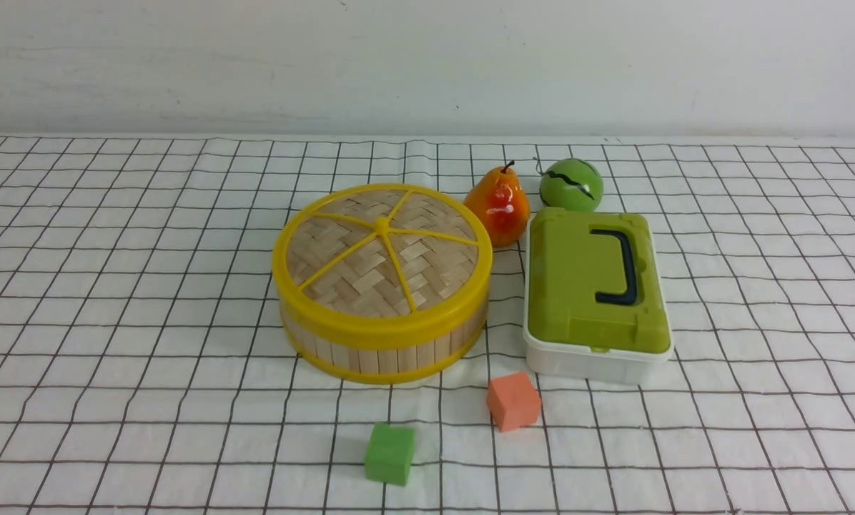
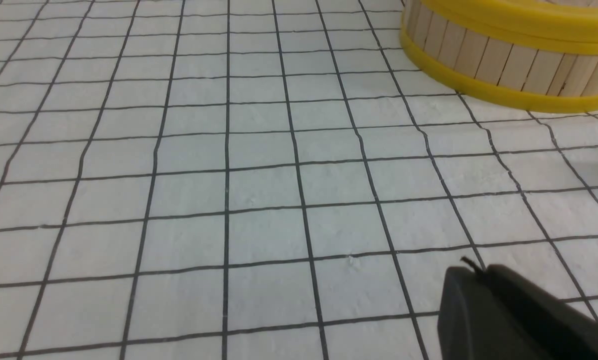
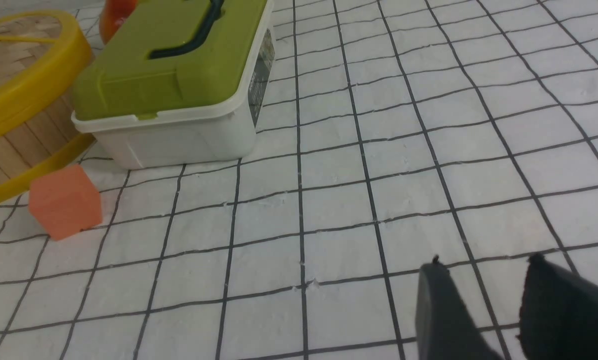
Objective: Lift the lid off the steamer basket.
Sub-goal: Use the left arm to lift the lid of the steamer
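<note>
**Lid on the steamer basket, both claws empty**

Nearest the robot, the two claws hang low over the checked cloth (image 1: 113, 322) that covers the bench (image 1: 756, 443). Neither shows in the front view. The left claw (image 2: 476, 270) has its dark fingers drawn together with no gap showing between them, and it holds nothing. The right claw (image 3: 485, 260) stands parted, with bare cloth visible between its two fingers, and it also holds nothing.

Further out, a green cube (image 1: 389, 453) lies near the middle of the bench. An orange cube (image 1: 513, 401) sits a little beyond it and to its right, close to the near corner of a white box (image 1: 585, 361).

Next comes the steamer basket (image 1: 384, 350), standing upright just left of centre, well apart from both claws. The lid (image 1: 356, 279) rests flat on top of it, its yellow rim seated over the basket's upper edge and its spokes meeting at the hub. The white box stands just to the right of the basket, close beside it. It is closed under a green top with a black handle (image 1: 624, 268).

Farther still, a pear (image 1: 499, 204) stands upright by the basket's far right edge. A green ball (image 1: 570, 184) sits just right of the pear, behind the box. A pale wall (image 1: 427, 64) closes the scene.
</note>
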